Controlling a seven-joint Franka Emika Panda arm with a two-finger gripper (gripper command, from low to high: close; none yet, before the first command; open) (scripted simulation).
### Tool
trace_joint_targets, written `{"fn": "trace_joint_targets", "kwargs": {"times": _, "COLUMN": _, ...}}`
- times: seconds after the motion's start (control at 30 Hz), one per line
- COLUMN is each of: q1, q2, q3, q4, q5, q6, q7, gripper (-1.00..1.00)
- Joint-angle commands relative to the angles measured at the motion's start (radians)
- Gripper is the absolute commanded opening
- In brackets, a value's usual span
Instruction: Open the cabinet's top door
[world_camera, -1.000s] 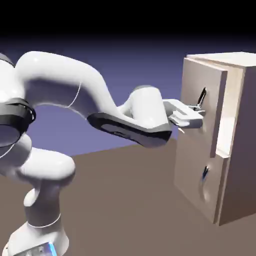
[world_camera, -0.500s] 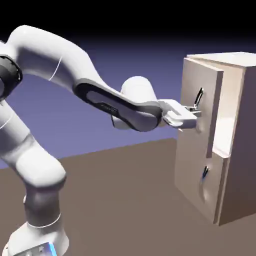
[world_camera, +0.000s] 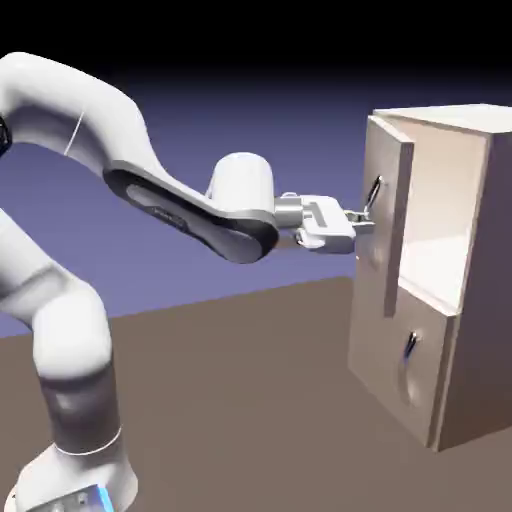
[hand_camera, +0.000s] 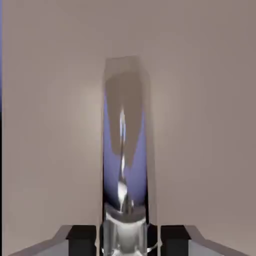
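The beige-grey cabinet (world_camera: 470, 250) stands at the exterior view's right. Its top door (world_camera: 385, 230) is swung out from the cabinet's front, showing the pale inside behind it. My gripper (world_camera: 362, 218) is shut on the top door's curved silver handle (world_camera: 372, 198). In the hand view the shiny handle (hand_camera: 125, 150) runs upright between my two grey fingertips (hand_camera: 82, 235), against the flat beige door panel (hand_camera: 205, 100). The lower door (world_camera: 395, 365) is closed, with its own handle (world_camera: 410, 347).
The brown table (world_camera: 240, 400) runs from the robot's base (world_camera: 75, 480) at the lower left to the cabinet's foot. The white arm (world_camera: 180, 205) spans the middle of the picture at handle height.
The top door has swung further out from the cabinet. My gripper has drawn back to the left with the handle in it, and the arm's elbow has risen.
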Motion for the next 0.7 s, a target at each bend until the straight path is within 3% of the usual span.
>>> {"fn": "trace_joint_targets", "kwargs": {"times": 0.0, "q1": -0.006, "q2": -0.012, "q3": 0.019, "q4": -0.012, "q5": 0.040, "q6": -0.012, "q7": -0.025, "gripper": -1.00}}
{"fn": "trace_joint_targets", "kwargs": {"times": 0.37, "q1": -0.007, "q2": -0.113, "q3": 0.226, "q4": -0.102, "q5": 0.519, "q6": -0.219, "q7": -0.272, "gripper": -1.00}}
{"fn": "trace_joint_targets", "kwargs": {"times": 0.67, "q1": 0.043, "q2": -0.090, "q3": 0.442, "q4": -0.071, "q5": 0.910, "q6": -0.527, "q7": -0.399, "gripper": -1.00}}
